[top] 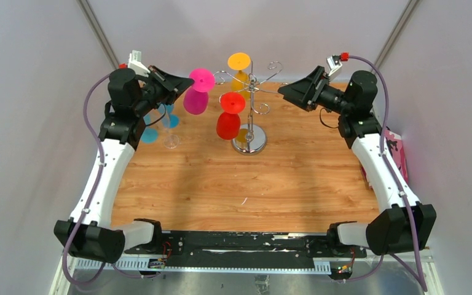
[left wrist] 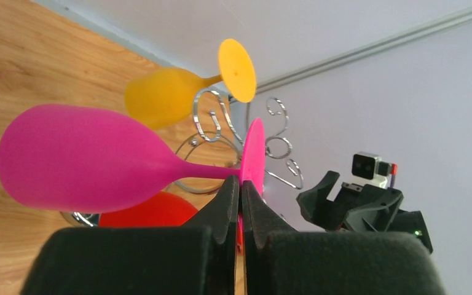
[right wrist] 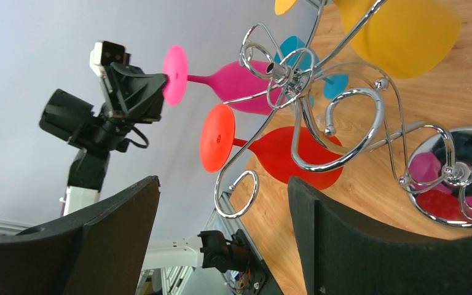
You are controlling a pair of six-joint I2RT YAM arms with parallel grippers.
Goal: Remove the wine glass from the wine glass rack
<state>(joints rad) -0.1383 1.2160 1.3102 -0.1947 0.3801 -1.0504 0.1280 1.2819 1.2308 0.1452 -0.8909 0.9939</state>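
My left gripper (top: 187, 82) (left wrist: 241, 184) is shut on the round foot of a pink wine glass (top: 195, 101) (left wrist: 80, 160). The glass hangs bowl down, just left of the wine glass rack (top: 253, 92) (left wrist: 212, 123) (right wrist: 338, 117), close to its nearest curled arm. An orange glass (top: 240, 80) (left wrist: 166, 95) and a red glass (top: 228, 123) (right wrist: 295, 153) hang upside down from the rack. To the right of the rack my right gripper (top: 286, 91) (right wrist: 224, 181) stands open and holds nothing, level with its top. In its wrist view a rack loop shows between the fingers.
Two blue glasses (top: 149, 135) (top: 170, 120) and a clear one (top: 171, 142) stand on the wooden table (top: 233, 184) under my left arm. A pink patterned object (top: 396, 153) lies by the table's right edge. White walls close in the back and sides.
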